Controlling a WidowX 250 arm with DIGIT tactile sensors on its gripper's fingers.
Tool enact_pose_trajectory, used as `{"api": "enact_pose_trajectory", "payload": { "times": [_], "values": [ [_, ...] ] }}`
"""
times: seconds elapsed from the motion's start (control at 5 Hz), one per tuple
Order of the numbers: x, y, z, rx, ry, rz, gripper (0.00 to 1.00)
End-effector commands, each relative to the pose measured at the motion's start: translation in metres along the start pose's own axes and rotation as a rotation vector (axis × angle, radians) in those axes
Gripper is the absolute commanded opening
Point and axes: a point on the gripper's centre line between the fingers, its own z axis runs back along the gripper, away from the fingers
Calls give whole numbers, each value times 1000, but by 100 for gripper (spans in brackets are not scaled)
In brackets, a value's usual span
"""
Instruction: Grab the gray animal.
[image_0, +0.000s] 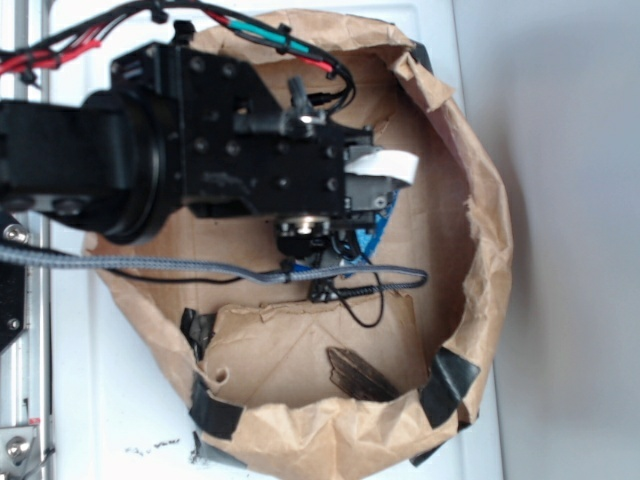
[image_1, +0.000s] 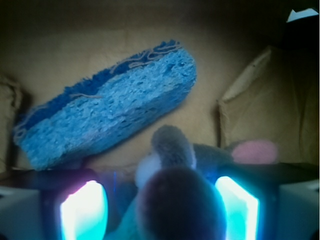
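Note:
The gray animal (image_1: 172, 150), a fuzzy dark-gray plush with a pink inner ear (image_1: 255, 151), lies on the brown paper directly below the wrist camera. My gripper (image_1: 161, 200) straddles it with its jaws open. One glowing finger (image_1: 84, 210) stands to its left with a gap, the other finger (image_1: 237, 207) close on its right. In the exterior view the gripper (image_0: 365, 195) is lowered into the paper bag and hides the animal. A blue sponge (image_1: 107, 112) lies just beyond the animal, and a sliver of it (image_0: 383, 225) shows in the exterior view.
The crumpled brown paper bag's rim (image_0: 485, 230) rings the work area, patched with black tape (image_0: 450, 385). A dark patch (image_0: 360, 375) marks the bag's near inner wall. A gray cable (image_0: 200, 266) crosses under the arm. A folded paper wall (image_1: 270, 100) rises to the right.

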Motion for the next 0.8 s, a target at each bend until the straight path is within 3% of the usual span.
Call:
{"api": "enact_pose_trajectory", "payload": {
  "times": [0.0, 0.2, 0.6],
  "values": [
    [2, 8, 25, -46, -74, 8, 0],
    [0, 7, 30, -54, -71, -2, 0],
    [-6, 11, 105, -176, 12, 5, 0]
  ]
}}
